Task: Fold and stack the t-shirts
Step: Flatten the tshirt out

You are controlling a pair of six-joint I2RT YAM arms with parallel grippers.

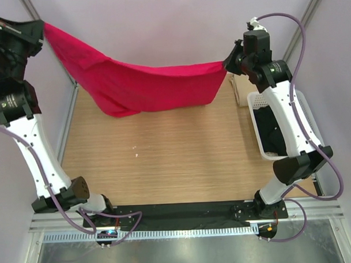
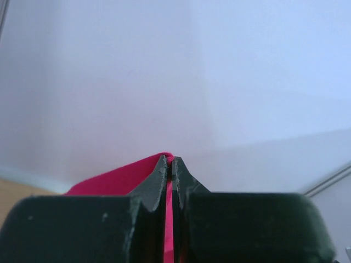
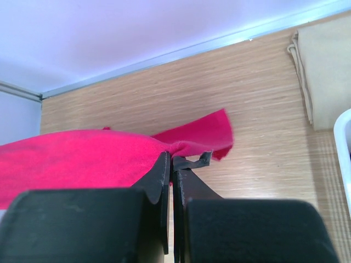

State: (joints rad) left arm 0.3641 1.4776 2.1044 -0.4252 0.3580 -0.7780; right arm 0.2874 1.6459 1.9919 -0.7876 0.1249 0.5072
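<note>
Above the table (image 1: pixel 165 166): one crimson t-shirt (image 1: pixel 145 83), slung between my left claw (image 2: pixel 171 160) and right claw (image 3: pixel 171 157), both clenched on its edges. Step: spreading. Next, I judge: open it out further.

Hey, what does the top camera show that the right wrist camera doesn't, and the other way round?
Only the top view: both arms, the left gripper and the full sagging span of the red t-shirt between them. Only the right wrist view: the right gripper pinched shut on the cloth, a small flap poking past it. Both: the t-shirt, the wooden table and the white basket.
</note>
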